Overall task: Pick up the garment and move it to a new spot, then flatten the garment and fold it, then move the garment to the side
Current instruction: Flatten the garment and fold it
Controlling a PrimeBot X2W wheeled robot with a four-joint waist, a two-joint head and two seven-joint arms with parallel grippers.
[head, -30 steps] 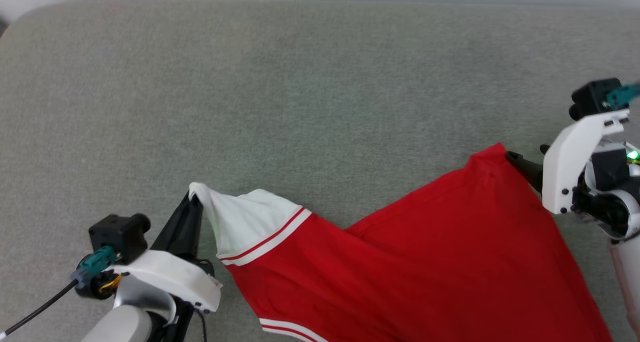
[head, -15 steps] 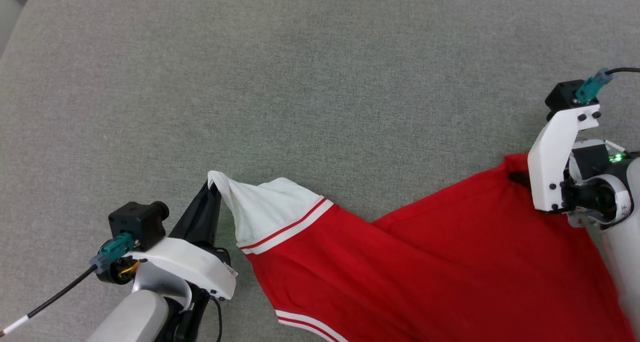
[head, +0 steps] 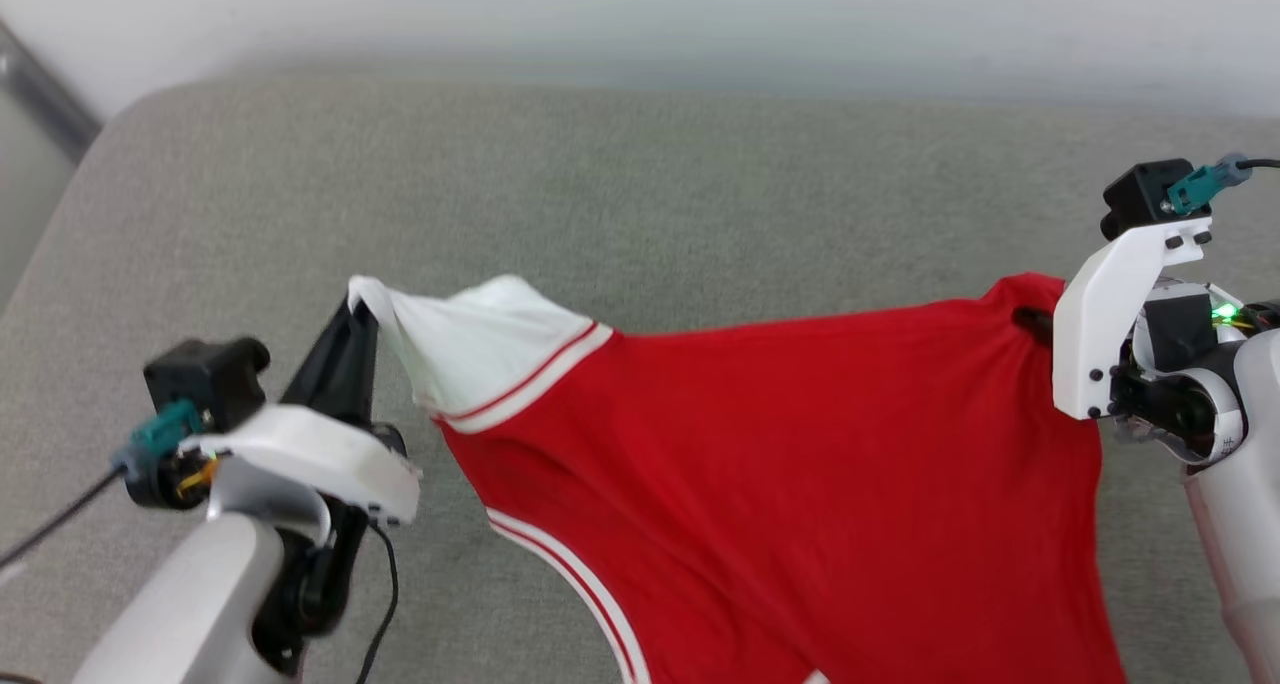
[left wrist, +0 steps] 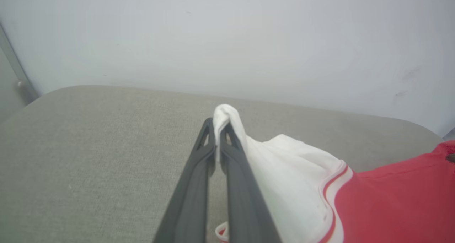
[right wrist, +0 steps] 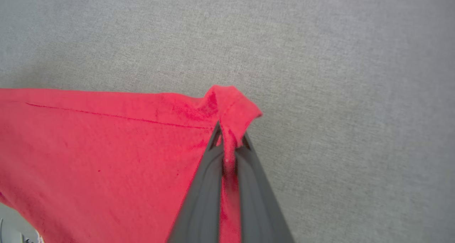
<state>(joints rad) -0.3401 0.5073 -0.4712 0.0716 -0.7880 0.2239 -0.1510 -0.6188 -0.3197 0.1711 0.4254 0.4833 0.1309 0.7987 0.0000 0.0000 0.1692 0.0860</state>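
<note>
left gripper (left wrist: 216, 126) and right gripper (right wrist: 229, 134) both pinched closed

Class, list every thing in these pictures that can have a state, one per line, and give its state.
garment, unfolded, plain red side showing, stretched between the two claws
left claw, shut on the tip of the white sleeve
right claw, shut on a red corner of the garment
green light on the right wrist, lit

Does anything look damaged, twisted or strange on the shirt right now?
Nothing stands out. The garment shows no tear and hangs between the left gripper on its white sleeve and the right gripper on a red corner.
</note>
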